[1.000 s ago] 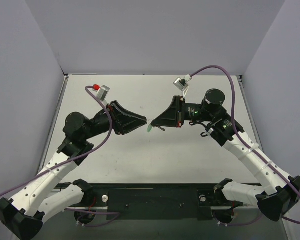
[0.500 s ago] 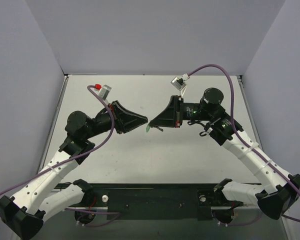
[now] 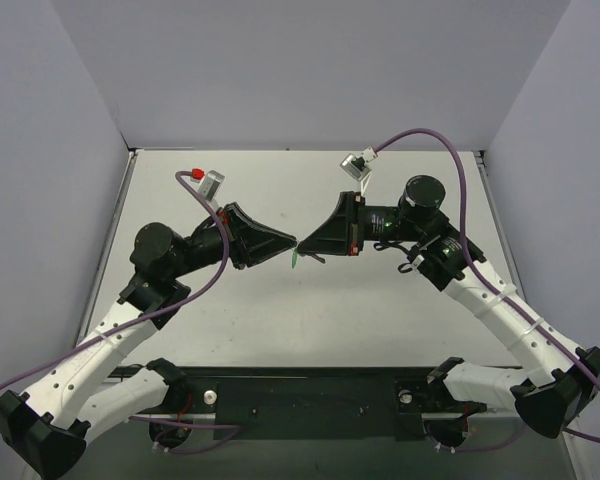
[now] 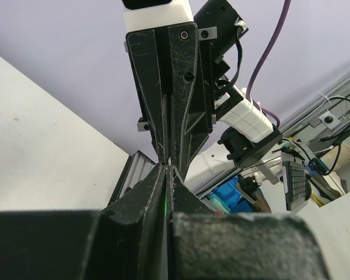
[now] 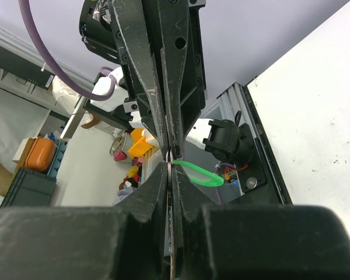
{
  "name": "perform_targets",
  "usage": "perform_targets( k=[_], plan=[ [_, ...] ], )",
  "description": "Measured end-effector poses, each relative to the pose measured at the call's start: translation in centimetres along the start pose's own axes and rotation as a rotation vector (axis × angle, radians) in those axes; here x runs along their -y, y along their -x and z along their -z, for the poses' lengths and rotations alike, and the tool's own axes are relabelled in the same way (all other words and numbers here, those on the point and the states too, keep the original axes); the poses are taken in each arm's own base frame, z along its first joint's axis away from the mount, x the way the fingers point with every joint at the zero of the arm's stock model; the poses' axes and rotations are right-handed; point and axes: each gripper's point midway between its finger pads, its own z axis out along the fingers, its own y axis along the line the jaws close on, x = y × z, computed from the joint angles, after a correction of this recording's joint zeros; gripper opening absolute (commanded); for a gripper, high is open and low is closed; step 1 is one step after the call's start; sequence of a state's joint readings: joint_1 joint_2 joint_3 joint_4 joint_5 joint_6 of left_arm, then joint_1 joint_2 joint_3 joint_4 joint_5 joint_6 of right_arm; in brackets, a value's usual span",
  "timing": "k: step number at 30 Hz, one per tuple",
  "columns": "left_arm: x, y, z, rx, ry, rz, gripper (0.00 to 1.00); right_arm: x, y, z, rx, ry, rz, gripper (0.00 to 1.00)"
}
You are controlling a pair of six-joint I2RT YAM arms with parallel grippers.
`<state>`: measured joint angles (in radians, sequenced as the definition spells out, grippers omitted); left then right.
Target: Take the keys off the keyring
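Both grippers meet tip to tip in mid-air above the table. My right gripper (image 3: 303, 244) (image 5: 170, 164) is shut on the silver-grey key (image 5: 171, 233), seen edge-on as a thin blade between its fingers. My left gripper (image 3: 293, 243) (image 4: 168, 168) is shut on the small ring (image 5: 169, 155) of the keyring. The bright green tag (image 3: 296, 258) (image 5: 196, 168) hangs free just below the tips. In the left wrist view only a green sliver (image 4: 165, 201) shows through the slit between the fingers.
The grey table (image 3: 300, 310) lies below, with walls at the left, back and right. A black rail (image 3: 300, 390) with the arm bases runs along the near edge. Purple cables (image 3: 450, 140) loop above each wrist.
Both grippers have hardly moved, still tip to tip. The green tag hangs in nearly the same place. The left gripper has closed; the right grip is unchanged.
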<state>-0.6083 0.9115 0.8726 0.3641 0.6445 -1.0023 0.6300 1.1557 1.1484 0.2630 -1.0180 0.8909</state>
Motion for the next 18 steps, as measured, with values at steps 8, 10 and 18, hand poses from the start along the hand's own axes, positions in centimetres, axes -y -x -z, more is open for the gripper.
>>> perform_targets(
  k=[8,10,18],
  plan=[
    [0.0,-0.1,0.0,-0.004,0.001,0.001,0.0,0.1,-0.1,0.0,-0.005,-0.006,0.007,0.0],
    [-0.2,-0.3,0.0,-0.012,0.008,-0.003,0.0,0.2,-0.2,0.1,-0.015,-0.017,0.004,0.0],
    [0.3,-1.3,0.1,-0.126,0.05,-0.076,0.0,0.1,-1.0,0.7,-0.105,-0.081,0.047,0.0]
  ],
)
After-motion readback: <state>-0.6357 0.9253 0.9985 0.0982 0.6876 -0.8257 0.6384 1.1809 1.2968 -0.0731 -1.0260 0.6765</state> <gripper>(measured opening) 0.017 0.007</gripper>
